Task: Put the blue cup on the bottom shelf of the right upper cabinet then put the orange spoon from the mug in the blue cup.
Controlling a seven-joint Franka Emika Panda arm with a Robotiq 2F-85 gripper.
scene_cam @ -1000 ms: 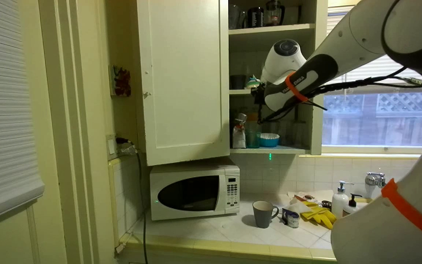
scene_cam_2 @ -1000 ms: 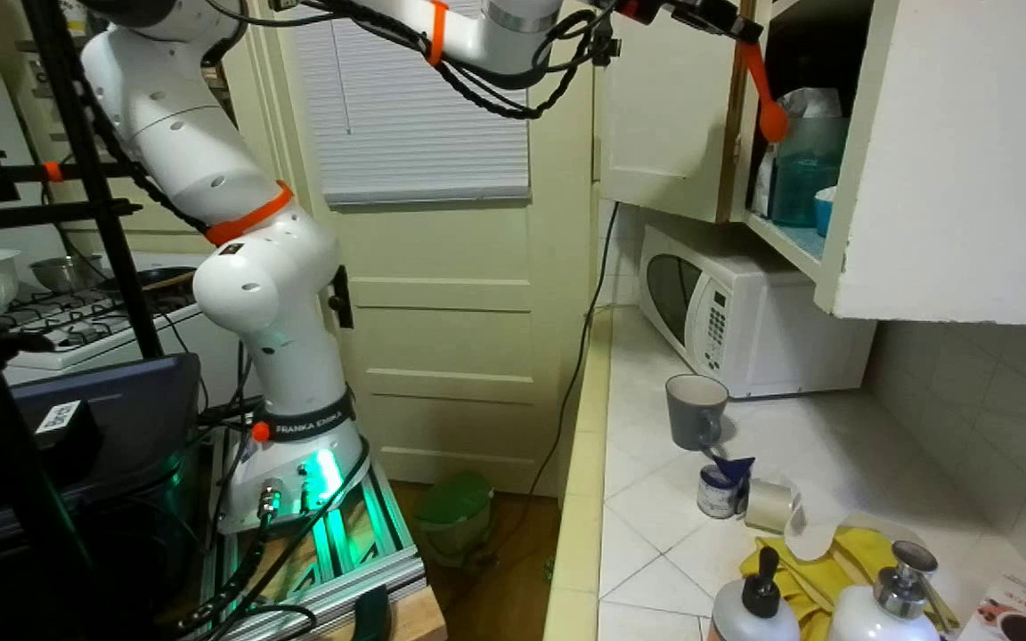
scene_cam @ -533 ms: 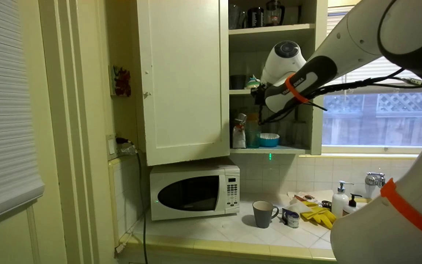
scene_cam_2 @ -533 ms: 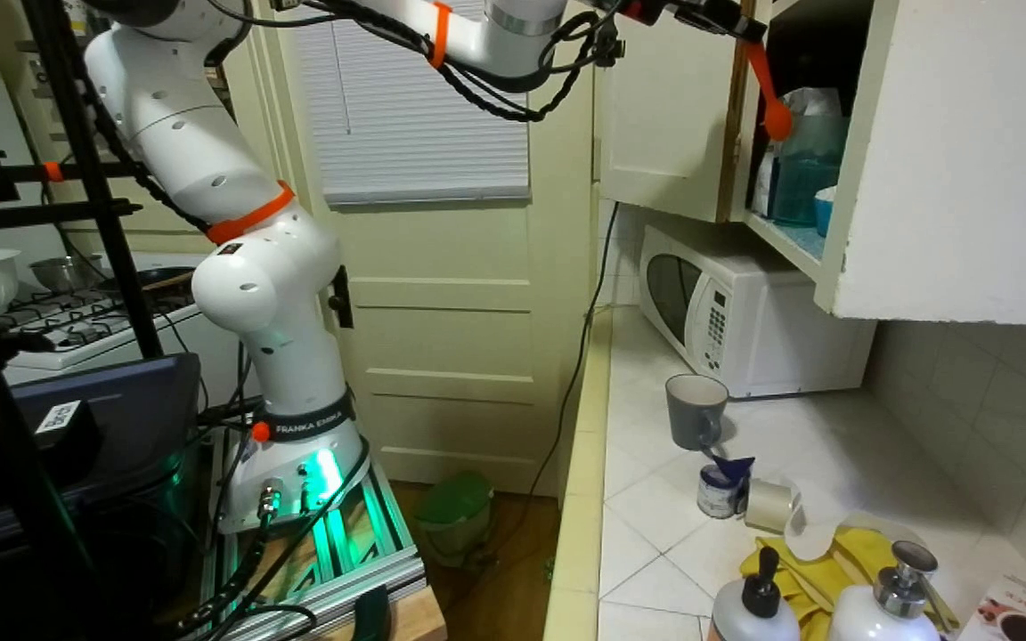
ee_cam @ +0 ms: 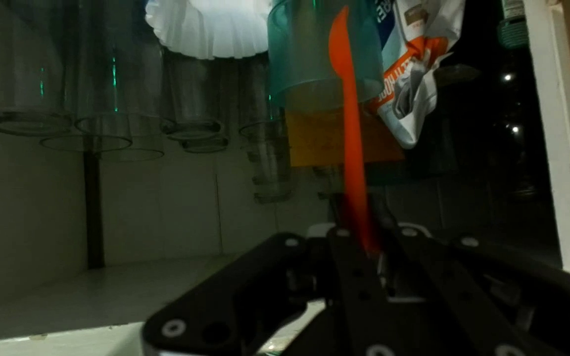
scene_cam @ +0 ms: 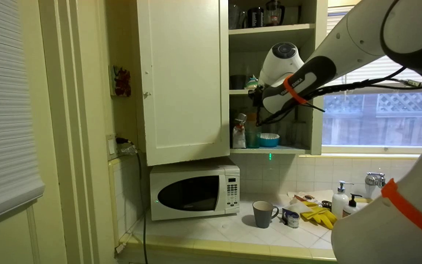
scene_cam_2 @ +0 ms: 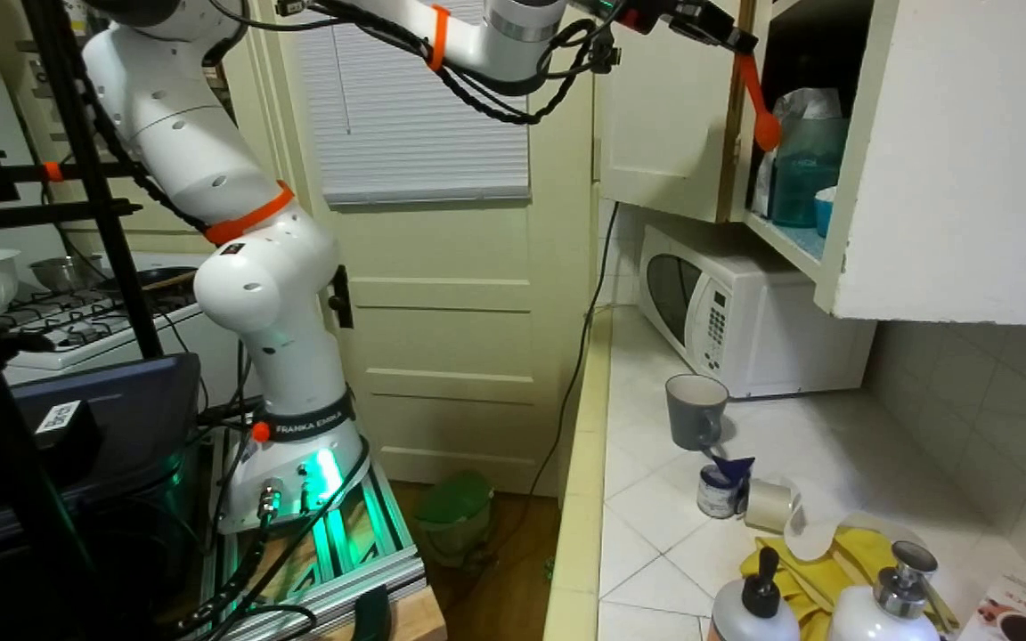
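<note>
My gripper (scene_cam_2: 745, 44) is shut on the handle of the orange spoon (scene_cam_2: 761, 116), which hangs bowl-down at the cabinet opening. The translucent teal blue cup (scene_cam_2: 805, 174) stands upright on the bottom shelf (scene_cam_2: 785, 239) of the right upper cabinet (scene_cam: 316, 137). In that exterior view the spoon's bowl is just left of the cup, near rim height. In the wrist view the spoon (ee_cam: 350, 109) crosses in front of the cup (ee_cam: 300, 54); the depth between them is unclear. The grey mug (scene_cam: 263, 216) stands on the counter with no spoon showing in it.
A blue bowl (scene_cam: 269, 140) with white paper liners stands beside the cup, and a white-orange bag (ee_cam: 408, 69) on its other side. Clear glasses (ee_cam: 117, 99) stand farther along the shelf. An open cabinet door stands at one side of the opening. The microwave (scene_cam: 196, 194) sits below.
In an exterior view the gripper and spoon shifted slightly right, then back left and a little down, so the spoon's bowl now shows just left of the cup. The cup and mug have not moved.
</note>
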